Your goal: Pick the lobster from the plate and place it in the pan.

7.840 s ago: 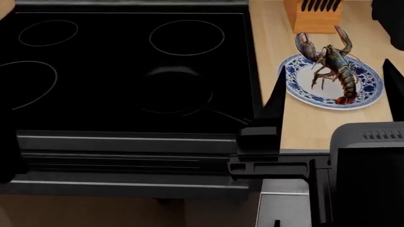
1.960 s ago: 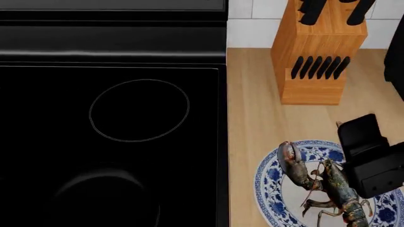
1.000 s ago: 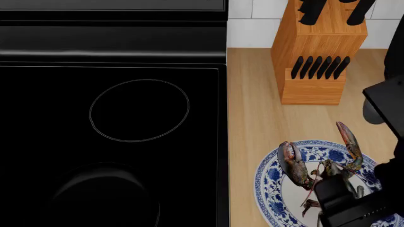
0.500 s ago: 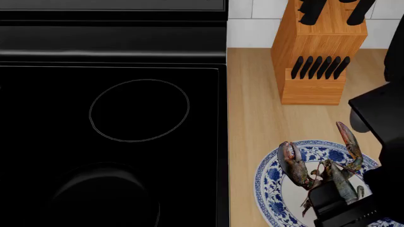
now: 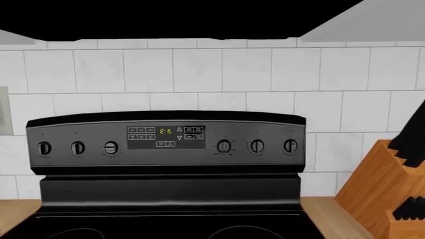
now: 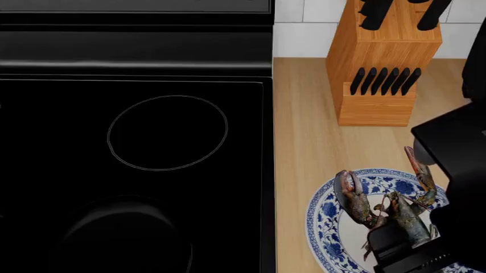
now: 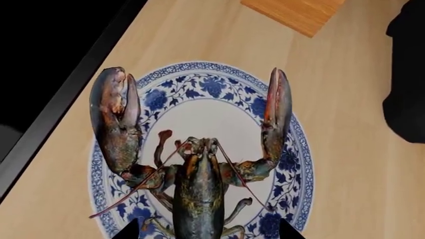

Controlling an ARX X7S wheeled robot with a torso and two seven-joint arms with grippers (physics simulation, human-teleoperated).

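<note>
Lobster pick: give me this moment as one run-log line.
phase: pre-grasp | lobster: on plate | right end effector: open, straddling its body | pan: no lobster in it | left end effector: not in view

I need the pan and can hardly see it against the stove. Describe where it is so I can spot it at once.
Look at the black stovetop left of the wooden counter. Below the thin-outlined burner ring, near the picture's lower edge, sits the pan. It shows only as a faint, glossy raised curve, where the ring is a flat line.

head overhead, right wrist close above plate [image 7: 279, 164]
</note>
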